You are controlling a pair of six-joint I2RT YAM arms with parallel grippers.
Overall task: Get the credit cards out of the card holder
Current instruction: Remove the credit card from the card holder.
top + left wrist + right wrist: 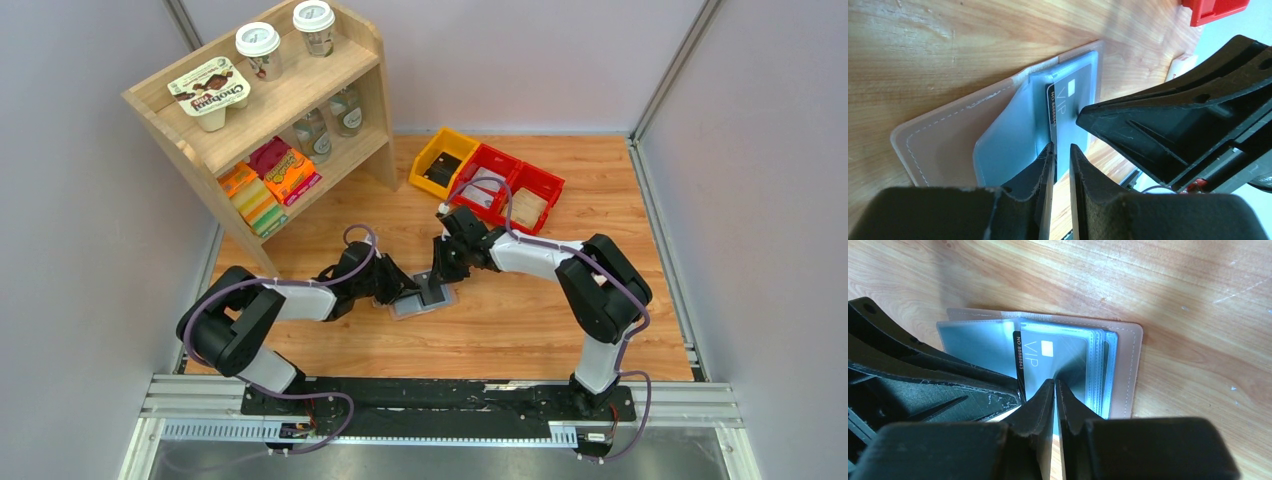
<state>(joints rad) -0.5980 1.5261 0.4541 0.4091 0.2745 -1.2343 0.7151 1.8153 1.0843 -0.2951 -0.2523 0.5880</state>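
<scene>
**A:** Overhead first. What's listed?

**B:** One card holder [410,308], lying open on the wooden surface [520,330], midway between the two arms. The left pincer [413,293] reaches in from the left and the right pincer [437,287] from the far right. Both sets of tips are down at the holder. Also present are a wooden shelf [300,95] with cups and packets at far left, one yellow bin [443,160], and red bins [510,185] along the far edge.

**A:** Left wrist view?

**B:** The holder has a pale stitched cover lying flat, with blue-grey translucent leaves lifted off it. One grey credit card [1050,112], marked VIP, sits in a leaf. A bare black strip along one edge sticks out of the pocket and runs straight to the left pincer's tips. The jaws stand a narrow slit apart, and I cannot tell whether they are pinching the card. The right pincer fills the right side, its tip over the card's face.

**A:** Right wrist view?

**B:** The right pincer's jaws are pressed almost together over the middle of the card's face. More leaves are fanned out to the right. The left pincer is at the left, its tip at the bare strip.
</scene>
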